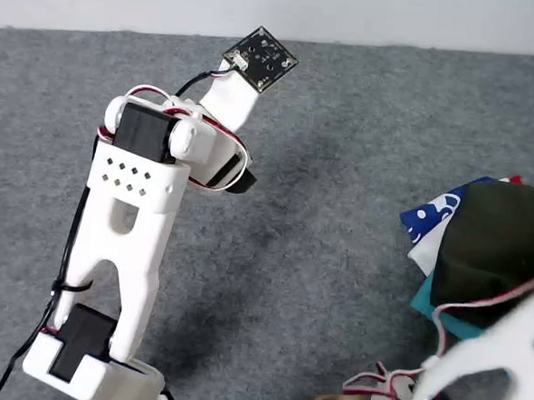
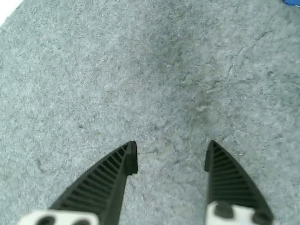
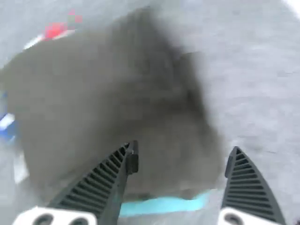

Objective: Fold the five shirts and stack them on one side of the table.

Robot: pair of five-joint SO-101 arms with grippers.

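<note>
While the left jaws hang part open over the grey bench, the right jaws stand open above the dark top shirt of the stack of shirts at 3 o'clock.

place: lab-like robot test bench | surface: grey felt-like table cover below and ahead of the left gripper jaws | rig: white printed arm, bare wiring | backdrop: plain white wall | goods: stacked shirts under the right gripper jaws
</note>
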